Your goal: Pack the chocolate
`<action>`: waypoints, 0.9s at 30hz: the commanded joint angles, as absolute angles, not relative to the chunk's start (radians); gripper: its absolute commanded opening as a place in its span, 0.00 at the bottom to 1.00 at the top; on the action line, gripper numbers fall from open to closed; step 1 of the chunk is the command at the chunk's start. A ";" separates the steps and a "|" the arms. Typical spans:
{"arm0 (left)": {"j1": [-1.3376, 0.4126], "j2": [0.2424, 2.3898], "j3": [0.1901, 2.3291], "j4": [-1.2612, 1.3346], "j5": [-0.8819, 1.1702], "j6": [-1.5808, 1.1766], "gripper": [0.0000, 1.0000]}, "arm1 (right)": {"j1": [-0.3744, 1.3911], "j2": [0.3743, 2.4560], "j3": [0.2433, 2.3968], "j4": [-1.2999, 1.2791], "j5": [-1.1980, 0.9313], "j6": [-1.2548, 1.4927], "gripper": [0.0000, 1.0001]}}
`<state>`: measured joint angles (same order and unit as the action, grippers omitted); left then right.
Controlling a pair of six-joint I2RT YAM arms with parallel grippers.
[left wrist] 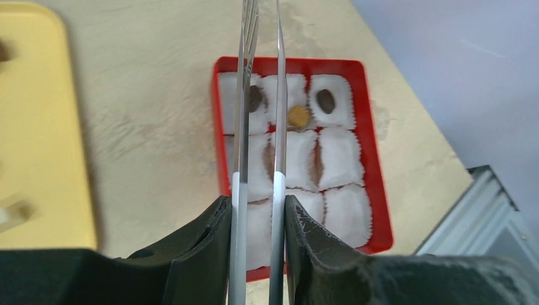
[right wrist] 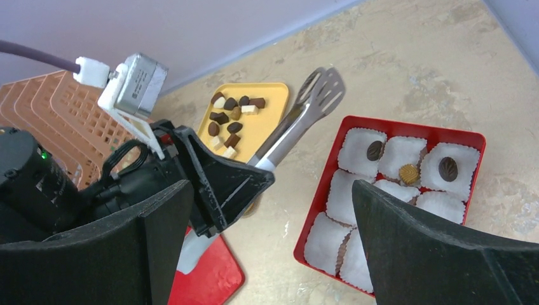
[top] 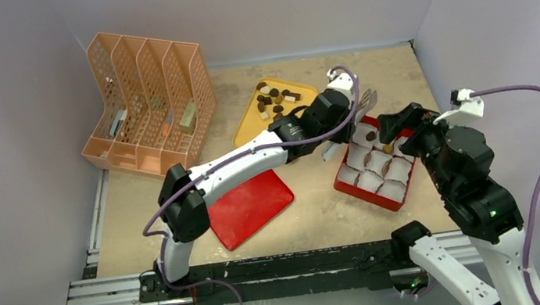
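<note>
Yellow tray (top: 252,127) sits far on the desk (top: 323,216) in the top view, and most of the chocolate (top: 274,98) lies loose in it. To its right is a red box (top: 371,196) filled with white paper cups (top: 371,178); three pieces show in its far cups. A red lid (top: 254,202) lies nearer, left of the box, and an orange rack (top: 145,98) stands far left. The left hand (top: 340,112) is between tray and box, and the right hand (top: 401,126) is over the box's right side.

From the left wrist, the left hand is clenched on metal tongs (left wrist: 241,95), whose two blades reach out above the box. Its far row holds a dark piece, a tan round and another dark piece, one per cup; the other cups look empty.

From the right wrist, the right hand is spread wide, grasping nothing, with the box below it. The tongs' tips stand apart above the desk between tray and box.
</note>
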<state>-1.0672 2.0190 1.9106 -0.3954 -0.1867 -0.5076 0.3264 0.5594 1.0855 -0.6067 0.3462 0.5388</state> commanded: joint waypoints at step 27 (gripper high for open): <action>-0.864 1.654 1.465 -0.651 -0.417 -0.574 0.35 | 0.329 0.620 1.081 -0.516 0.319 0.549 0.96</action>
<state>-0.8654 1.6928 1.4826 -0.6544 -0.3893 -0.5579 0.3264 0.6098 1.0817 -0.5701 0.3225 0.5423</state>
